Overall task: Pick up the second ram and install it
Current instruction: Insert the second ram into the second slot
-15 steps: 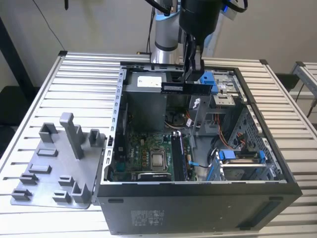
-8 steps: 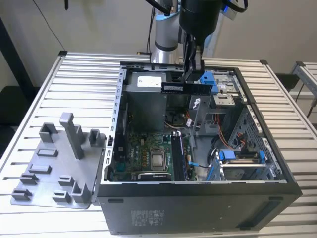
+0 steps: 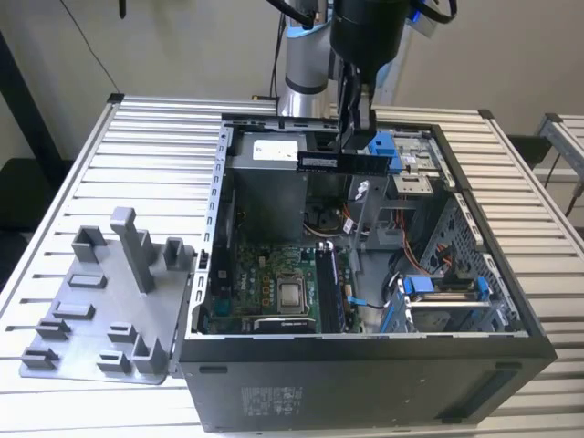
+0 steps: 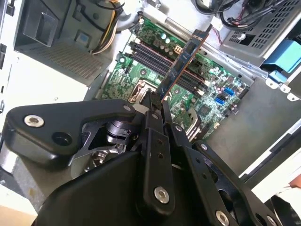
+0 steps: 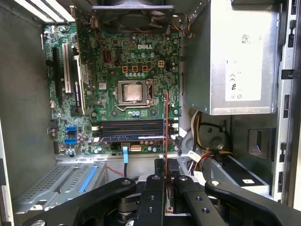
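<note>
Holding the second ram (image 3: 324,162) clamped tight in the gripper (image 3: 349,144), well above the motherboard (image 3: 274,278) and clear of it. Done with the pick-up, seemingly; yet to seat the stick in the memory slots (image 5: 129,128) on the motherboard.

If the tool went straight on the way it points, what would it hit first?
Probably the motherboard near its memory slots, the held ram touching first; depth is unclear.

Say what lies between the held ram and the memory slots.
Nothing: the exterior view shows bare air from the second ram down to the memory slots.
</note>
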`<state>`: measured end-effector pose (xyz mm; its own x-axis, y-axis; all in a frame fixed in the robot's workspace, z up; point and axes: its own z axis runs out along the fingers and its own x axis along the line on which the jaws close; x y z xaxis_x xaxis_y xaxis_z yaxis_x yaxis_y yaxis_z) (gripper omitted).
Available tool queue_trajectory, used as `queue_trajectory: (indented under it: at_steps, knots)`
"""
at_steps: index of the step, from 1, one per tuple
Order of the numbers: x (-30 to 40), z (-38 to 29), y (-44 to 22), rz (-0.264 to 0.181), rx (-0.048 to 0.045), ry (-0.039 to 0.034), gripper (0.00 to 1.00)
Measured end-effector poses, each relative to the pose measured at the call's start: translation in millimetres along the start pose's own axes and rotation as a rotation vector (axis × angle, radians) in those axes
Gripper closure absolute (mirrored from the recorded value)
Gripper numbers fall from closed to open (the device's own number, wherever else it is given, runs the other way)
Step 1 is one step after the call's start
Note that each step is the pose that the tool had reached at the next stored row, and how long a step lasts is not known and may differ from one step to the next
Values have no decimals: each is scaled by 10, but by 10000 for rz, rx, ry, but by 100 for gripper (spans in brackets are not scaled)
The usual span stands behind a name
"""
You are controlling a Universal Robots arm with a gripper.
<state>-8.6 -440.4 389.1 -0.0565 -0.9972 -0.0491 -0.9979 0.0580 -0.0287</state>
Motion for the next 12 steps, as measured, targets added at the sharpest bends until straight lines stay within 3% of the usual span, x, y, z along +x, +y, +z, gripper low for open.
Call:
queue_trajectory:
  at_steps: [4,12]
  knots:
    - [0,2,0,289,14,8,86]
    - [0,7,0,1353,67,42,86]
